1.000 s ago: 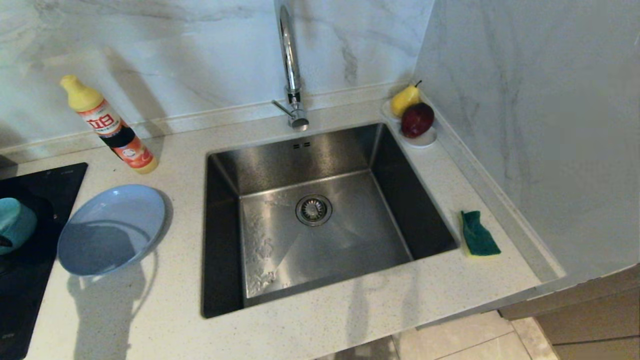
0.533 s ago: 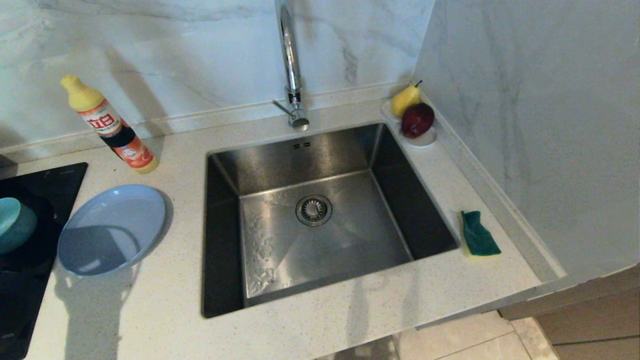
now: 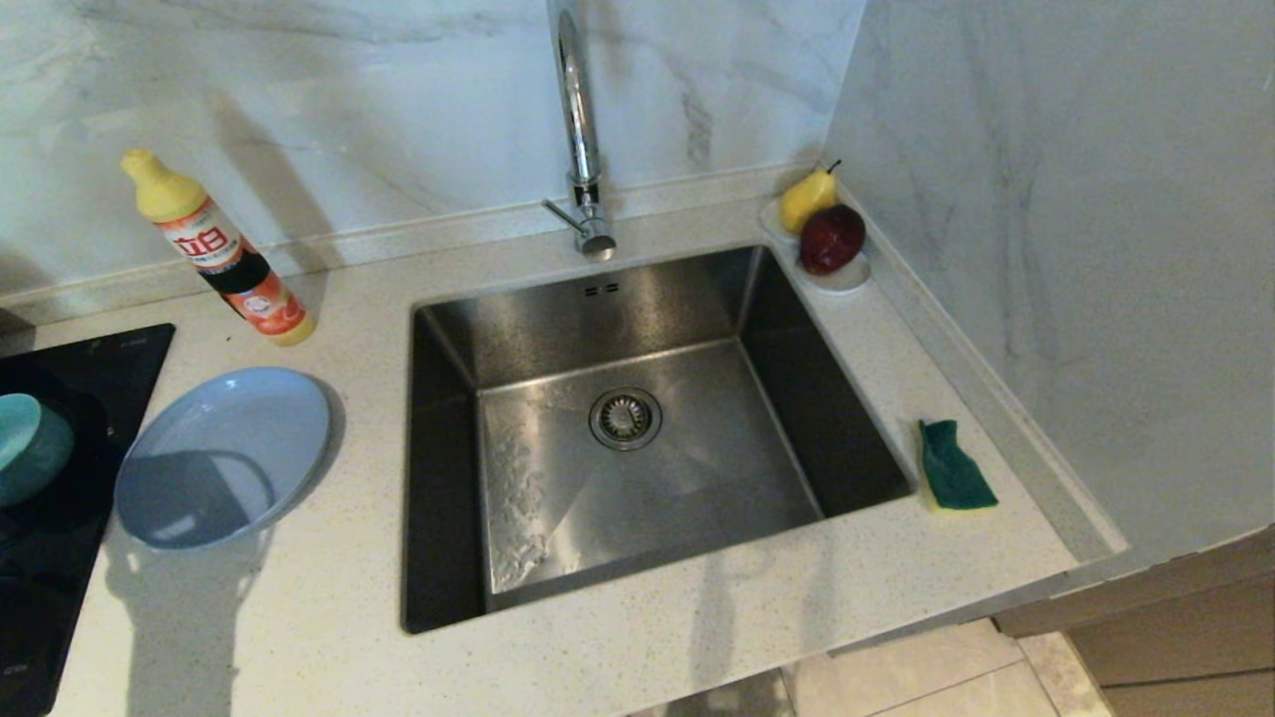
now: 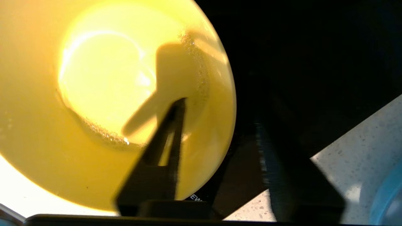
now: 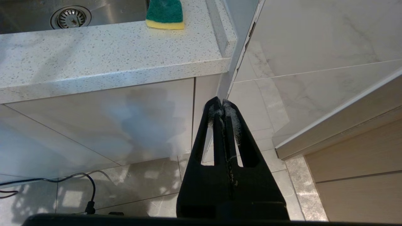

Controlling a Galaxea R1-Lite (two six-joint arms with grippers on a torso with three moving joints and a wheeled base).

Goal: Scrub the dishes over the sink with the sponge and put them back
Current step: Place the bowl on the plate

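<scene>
Sink (image 3: 637,299) fills counter centre. Grey-blue plate (image 3: 224,453) just left of sink. Teal-blue bowl (image 3: 30,448) further left of sink, on black hob (image 3: 90,358). Yellow bowl (image 4: 103,103) on hob too; left gripper (image 4: 220,113) straddles its rim, grip uncertain. Sponge (image 3: 954,466) just right of sink, green face up. Right gripper (image 5: 222,105) clenched, empty, above counter height, front of sink.

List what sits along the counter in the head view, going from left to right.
Teal-blue bowl → wide grey-blue plate → square stainless steel sink → green-and-yellow sponge.
</scene>
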